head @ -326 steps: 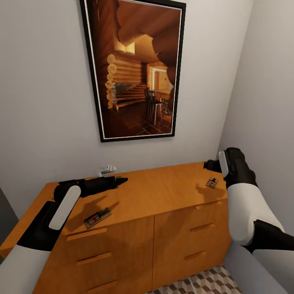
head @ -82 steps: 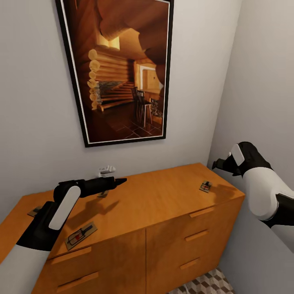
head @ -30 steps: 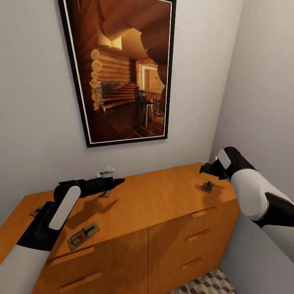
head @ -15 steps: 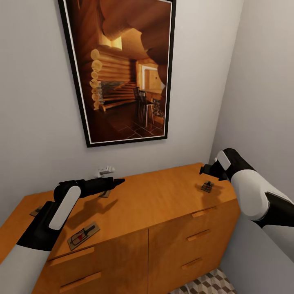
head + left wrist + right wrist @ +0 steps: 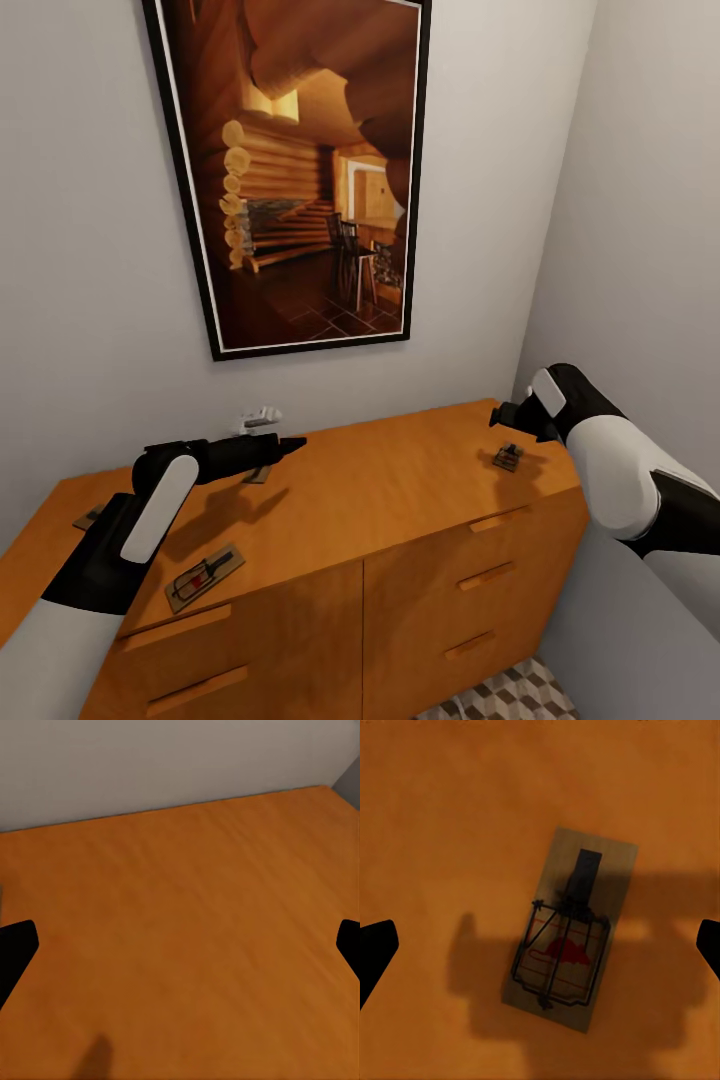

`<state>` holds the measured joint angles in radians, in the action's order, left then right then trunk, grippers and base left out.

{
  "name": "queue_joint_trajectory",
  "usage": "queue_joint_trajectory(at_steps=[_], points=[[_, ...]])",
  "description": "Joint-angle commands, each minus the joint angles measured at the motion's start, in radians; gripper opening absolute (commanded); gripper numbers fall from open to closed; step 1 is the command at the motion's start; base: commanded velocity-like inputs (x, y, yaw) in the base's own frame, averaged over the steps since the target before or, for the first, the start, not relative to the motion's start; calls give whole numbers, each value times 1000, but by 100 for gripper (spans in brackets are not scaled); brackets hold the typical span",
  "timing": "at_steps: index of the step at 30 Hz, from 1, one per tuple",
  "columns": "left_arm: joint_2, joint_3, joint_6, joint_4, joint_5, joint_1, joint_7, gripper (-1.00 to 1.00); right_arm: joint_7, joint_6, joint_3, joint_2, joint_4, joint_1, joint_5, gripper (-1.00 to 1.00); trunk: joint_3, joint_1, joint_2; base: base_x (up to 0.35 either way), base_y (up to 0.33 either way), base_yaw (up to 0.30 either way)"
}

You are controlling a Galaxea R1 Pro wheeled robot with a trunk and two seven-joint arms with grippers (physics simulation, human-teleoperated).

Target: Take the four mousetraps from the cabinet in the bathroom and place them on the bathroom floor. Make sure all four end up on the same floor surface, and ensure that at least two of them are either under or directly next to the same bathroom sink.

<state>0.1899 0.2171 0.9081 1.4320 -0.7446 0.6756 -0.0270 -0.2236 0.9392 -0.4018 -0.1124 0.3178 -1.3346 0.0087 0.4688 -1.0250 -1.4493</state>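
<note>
On top of the cabinet (image 5: 400, 490), seen from the head camera, one mousetrap (image 5: 508, 458) sat near the right end with the right gripper (image 5: 500, 415) parked just above it. A second trap (image 5: 204, 577) lay by the front edge near the left arm, and the left gripper (image 5: 290, 444) hung over the back of the top.

The left wrist camera had bare orange wood, with its fingertips (image 5: 15, 952) wide apart.

The right wrist camera looked straight down on the trap (image 5: 570, 926), centred between spread fingertips (image 5: 375, 945), nothing gripped yet.

Compared with a few seconds back, that right arm had swung in from beside the wall to over the trap, then pretty much stalled. I'd guess a drop and pinch comes next; none are on the floor (image 5: 500, 700) yet.
</note>
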Motion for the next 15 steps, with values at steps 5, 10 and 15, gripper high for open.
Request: queue_joint_trajectory(at_steps=[5,10,15], points=[[1,1,3,1,-2,1,-3,100,-3,1,-6,1,-2,0,1,100,1,0,-1,0,0,0],[1,1,3,1,-1,1,-3,100,-3,0,-6,0,-3,0,1,100,1,0,-1,0,0,0],[1,1,2,1,-1,1,-2,100,-3,-4,-6,-8,-5,-1,1,100,1,0,-1,0,0,0]])
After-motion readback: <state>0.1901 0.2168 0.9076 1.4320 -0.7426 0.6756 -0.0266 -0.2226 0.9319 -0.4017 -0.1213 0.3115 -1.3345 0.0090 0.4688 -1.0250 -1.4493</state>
